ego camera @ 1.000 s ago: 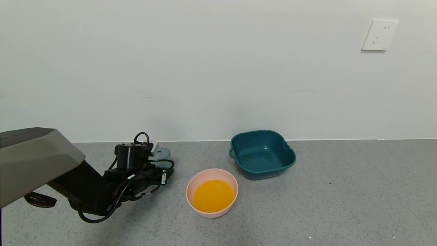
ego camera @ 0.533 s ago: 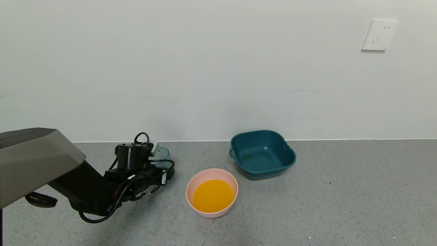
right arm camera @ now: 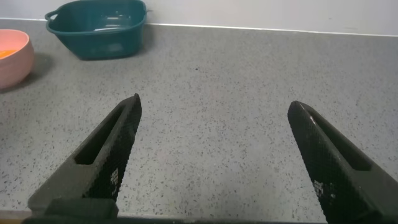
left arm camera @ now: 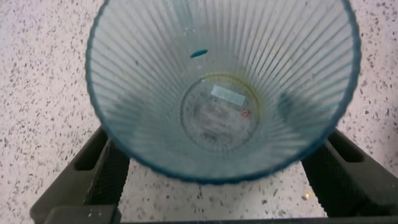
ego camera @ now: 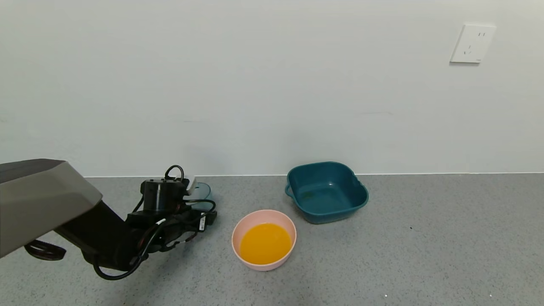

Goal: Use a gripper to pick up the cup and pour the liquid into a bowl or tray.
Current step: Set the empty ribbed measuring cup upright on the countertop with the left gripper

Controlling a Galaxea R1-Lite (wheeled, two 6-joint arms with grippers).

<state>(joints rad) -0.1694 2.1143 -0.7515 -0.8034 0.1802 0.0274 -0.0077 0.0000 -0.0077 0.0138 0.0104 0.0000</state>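
One speckled grey counter (ego camera: pixel 425 238), white wall (ego camera: pixel 272 85), left claw (left arm camera: pixel 214 180) spread beside cup (left arm camera: pixel 224 87), right claw (right arm camera: pixel 214 158) spread.

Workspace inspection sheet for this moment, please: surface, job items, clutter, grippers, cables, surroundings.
Surface: grey speckled counter, no spills seen.
Job's things: cup upright and empty; orange liquid in pink bowl; teal tray holds no liquid.
Clutter: nothing seen.
Grippers: left gripper has a finger on each side of the cup, contact unclear; right gripper open above bare counter.
Cables: black loops on left arm, clear of the bowl.
Surroundings: white wall, socket.
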